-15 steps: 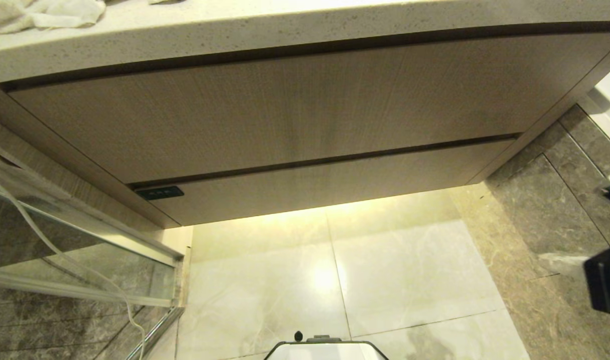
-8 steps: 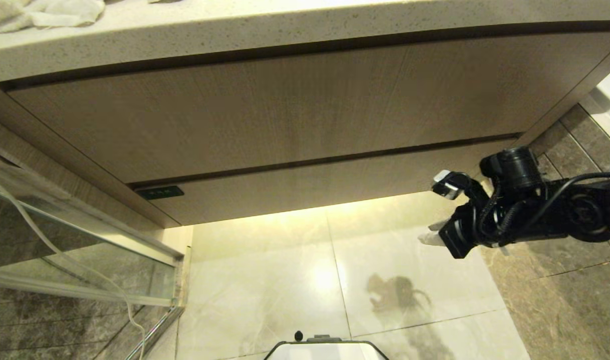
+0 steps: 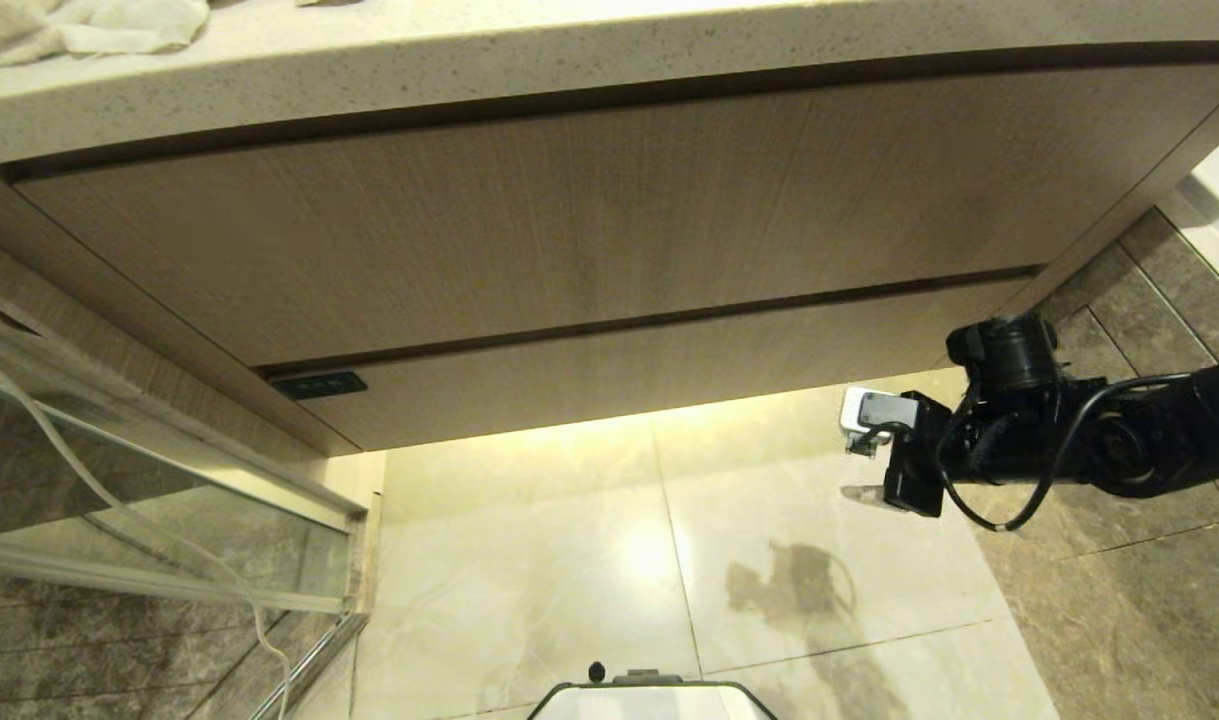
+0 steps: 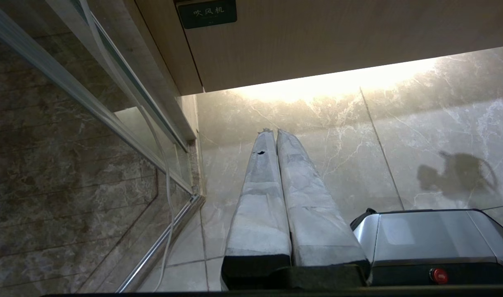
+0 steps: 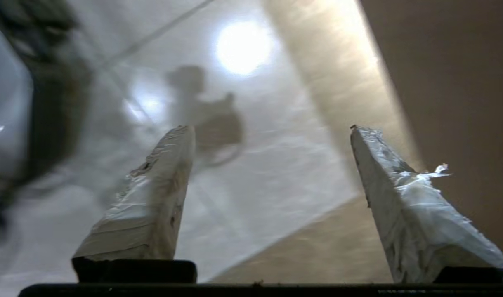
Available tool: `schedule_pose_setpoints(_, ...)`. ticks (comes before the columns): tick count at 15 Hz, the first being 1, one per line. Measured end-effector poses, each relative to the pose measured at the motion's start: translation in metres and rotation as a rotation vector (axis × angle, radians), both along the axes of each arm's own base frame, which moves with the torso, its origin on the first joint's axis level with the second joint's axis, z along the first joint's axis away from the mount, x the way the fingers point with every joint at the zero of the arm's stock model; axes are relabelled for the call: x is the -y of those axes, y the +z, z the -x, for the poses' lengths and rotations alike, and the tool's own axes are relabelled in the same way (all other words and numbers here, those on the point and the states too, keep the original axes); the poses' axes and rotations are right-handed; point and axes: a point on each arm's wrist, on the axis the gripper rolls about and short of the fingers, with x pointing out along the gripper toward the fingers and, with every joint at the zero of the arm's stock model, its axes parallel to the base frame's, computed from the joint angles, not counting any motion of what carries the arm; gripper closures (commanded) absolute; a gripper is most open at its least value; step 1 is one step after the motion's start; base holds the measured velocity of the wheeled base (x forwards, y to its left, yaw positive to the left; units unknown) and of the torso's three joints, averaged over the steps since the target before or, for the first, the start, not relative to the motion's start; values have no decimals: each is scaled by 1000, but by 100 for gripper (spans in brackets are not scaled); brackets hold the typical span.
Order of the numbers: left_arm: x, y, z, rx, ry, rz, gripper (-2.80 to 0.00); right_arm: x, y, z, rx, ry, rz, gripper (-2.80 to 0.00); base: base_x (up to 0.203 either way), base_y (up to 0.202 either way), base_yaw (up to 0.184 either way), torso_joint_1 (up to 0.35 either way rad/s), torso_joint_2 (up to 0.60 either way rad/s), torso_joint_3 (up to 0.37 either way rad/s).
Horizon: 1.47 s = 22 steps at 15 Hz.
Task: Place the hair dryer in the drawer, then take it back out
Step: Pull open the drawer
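Hair dryer nowhere in sight. Drawer (image 3: 649, 370) shut, at 12 o'clock. Right gripper (image 3: 854, 455) at 3 o'clock, fingers wide, empty. Left gripper (image 4: 272, 136) fingers pressed together. Drawer front looked stiff, smooth, handleless; best grab top edge.

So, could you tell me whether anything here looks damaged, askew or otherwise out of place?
Little stands out. A crumpled towel lies bunched on the countertop at its left end, and the wrapping on the right gripper is wrinkled, with a torn scrap sticking off one finger. The drawer sits closed and flush.
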Motion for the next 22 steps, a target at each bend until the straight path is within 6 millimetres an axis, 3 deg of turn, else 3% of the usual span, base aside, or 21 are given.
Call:
schedule_pose_setpoints(6, 0, 0, 0, 0, 0, 0, 0, 2, 8, -11, 406, 160, 103, -280, 0, 0, 0, 0, 0, 0)
schedule_pose_setpoints(14, 0, 0, 0, 0, 0, 0, 0, -8, 2, -32, 437, 244, 71, -280, 0, 0, 0, 0, 0, 0)
schedule_pose_setpoints(22, 0, 0, 0, 0, 0, 0, 0, -10, 8, -63, 487, 223, 37, -280, 0, 0, 0, 0, 0, 0)
